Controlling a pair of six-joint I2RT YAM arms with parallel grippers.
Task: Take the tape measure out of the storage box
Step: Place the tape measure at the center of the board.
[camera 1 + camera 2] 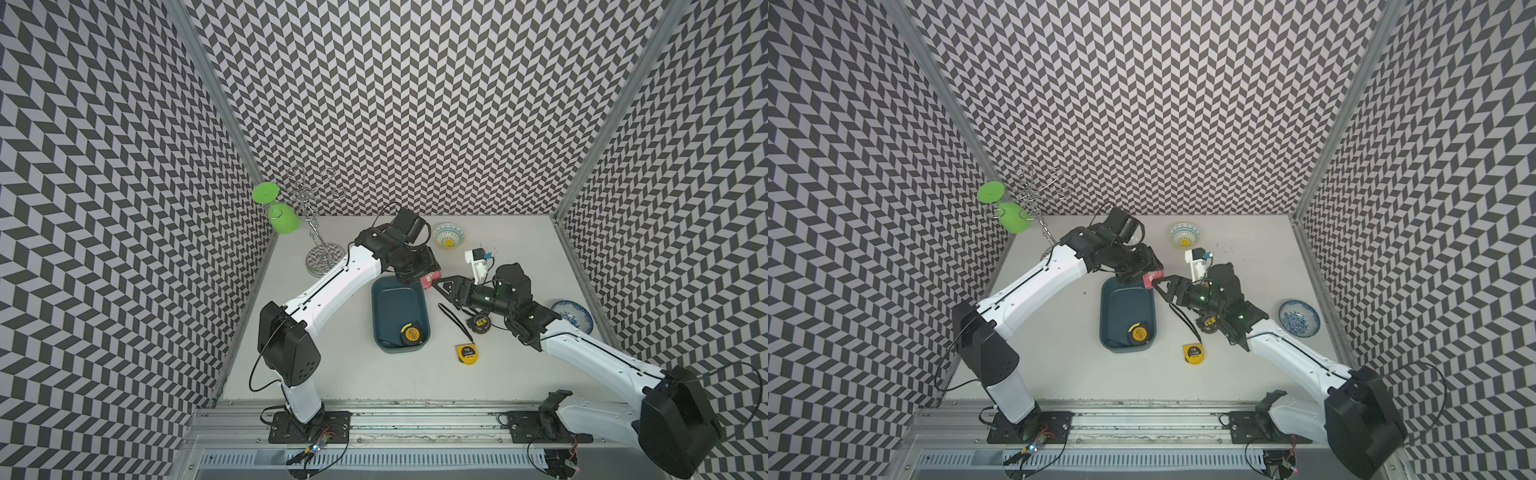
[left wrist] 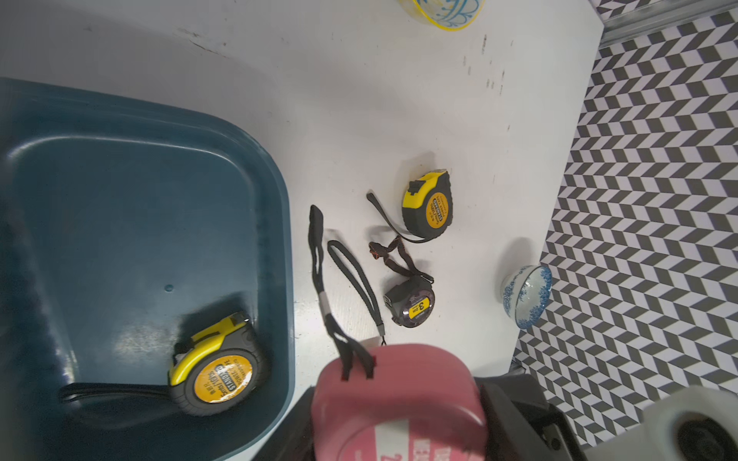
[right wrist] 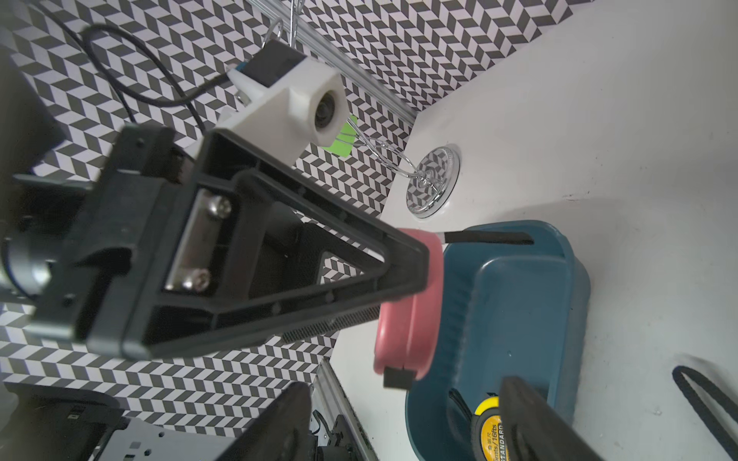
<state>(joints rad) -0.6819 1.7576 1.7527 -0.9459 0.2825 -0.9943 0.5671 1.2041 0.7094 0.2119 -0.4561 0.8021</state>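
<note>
1. The storage box (image 1: 380,299) sat just below and beside the left gripper (image 3: 401,319). It wasn't empty, so I'd call the task partly done.
2. The left gripper was clamped on the pink tape measure (image 2: 399,399) and held it in the air by the box's far corner. It looked outside the rim but wasn't set down.
3. The right gripper (image 1: 439,291) sat right next to the left one. Its jaws stood well apart with the pink tape at their tips. It looked lined up for a handover, though that's only my read.
4. One yellow-black tape measure (image 1: 410,334) lay in the box, at the end away from both grippers. That one was left to do.
5. On the near side of the right gripper, on the table (image 1: 332,374), lay a yellow tape measure (image 1: 466,354) and a dark tape measure (image 1: 478,322). Both were already out.
6. Hard to make out:
   - I couldn't tell whether the right gripper touched the pink tape.
   - The right gripper's fingers were blurred and cut off in its wrist view.
   - The left gripper's far finger was mostly hidden behind the pink case.
   - The left wrist hid most of the pink case in both top views.
   - The pink label was cut off.
</note>
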